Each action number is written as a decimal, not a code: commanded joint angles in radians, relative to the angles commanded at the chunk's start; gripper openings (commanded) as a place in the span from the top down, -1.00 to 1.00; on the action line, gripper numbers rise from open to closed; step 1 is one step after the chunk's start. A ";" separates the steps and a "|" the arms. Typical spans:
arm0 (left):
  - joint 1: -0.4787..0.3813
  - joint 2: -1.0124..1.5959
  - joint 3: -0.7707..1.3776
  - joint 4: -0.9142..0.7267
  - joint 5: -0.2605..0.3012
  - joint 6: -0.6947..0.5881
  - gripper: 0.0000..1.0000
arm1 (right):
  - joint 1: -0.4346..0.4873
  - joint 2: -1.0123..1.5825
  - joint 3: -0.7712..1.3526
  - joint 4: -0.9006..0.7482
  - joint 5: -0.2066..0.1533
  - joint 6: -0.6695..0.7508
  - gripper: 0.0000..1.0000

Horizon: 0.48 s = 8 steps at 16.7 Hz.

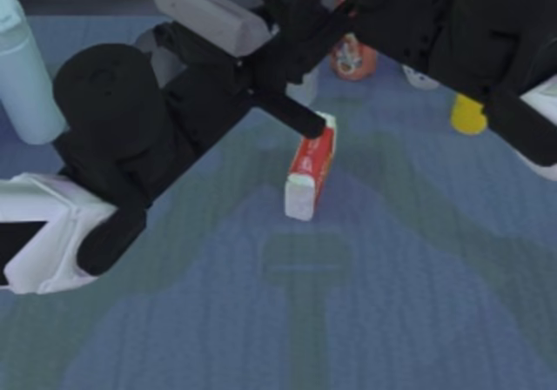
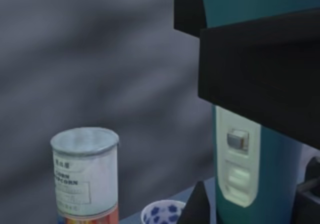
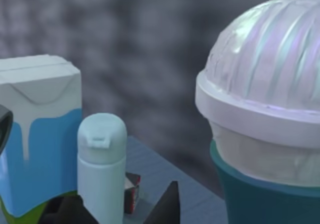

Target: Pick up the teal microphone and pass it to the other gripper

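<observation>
Far left, a pale bottle (image 1: 19, 68) stands clear. The left gripper (image 1: 300, 59) is up over the table's far centre, clamped on the mic (image 2: 237, 149). The left wrist view shows black fingers (image 2: 260, 69) across the teal handle, button strip below them. The mic is held aloft, hidden under the arms from above. A red carton (image 1: 312, 165) lies beneath and an orange can (image 1: 352, 57) behind. The right gripper (image 1: 335, 11) meets it there; I cannot tell if it is open or closed.

Judged step: the handover. The left should hold firm and steady, letting go only once the right sits squarely on bare handle. Lift clear of the carton.
</observation>
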 joint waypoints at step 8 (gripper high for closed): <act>0.000 0.000 0.000 0.000 0.000 0.000 1.00 | 0.000 0.000 0.000 0.000 0.000 0.000 0.96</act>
